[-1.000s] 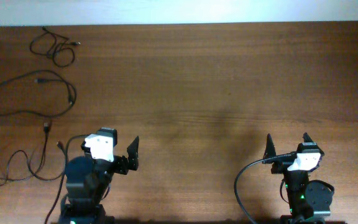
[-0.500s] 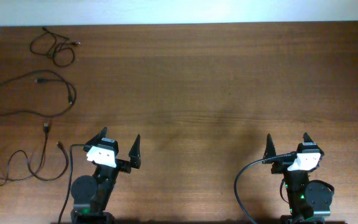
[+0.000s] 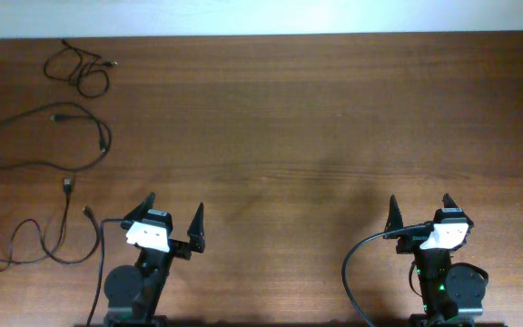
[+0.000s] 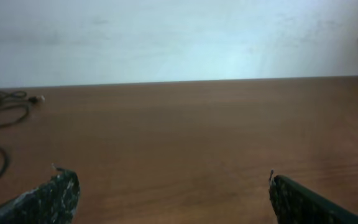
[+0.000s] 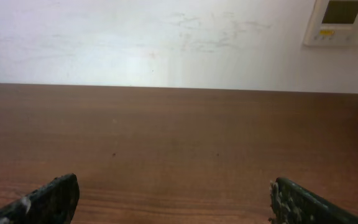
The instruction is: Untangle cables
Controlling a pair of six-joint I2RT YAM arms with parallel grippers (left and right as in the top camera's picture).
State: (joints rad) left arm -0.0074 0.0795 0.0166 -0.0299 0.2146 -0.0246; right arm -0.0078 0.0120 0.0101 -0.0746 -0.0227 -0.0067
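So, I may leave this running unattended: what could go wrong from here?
1. The nearest cable lies close beside the left arm's own wire; the open left end effector might snag the wrong one.
2. The looped cable and small coiled cable also sit far left, likely beyond what the open right end effector can easily reach.

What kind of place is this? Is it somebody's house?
Probably a robot lab or workroom: two robot arms at a wooden table, loose cables, a plain white wall with a control panel.
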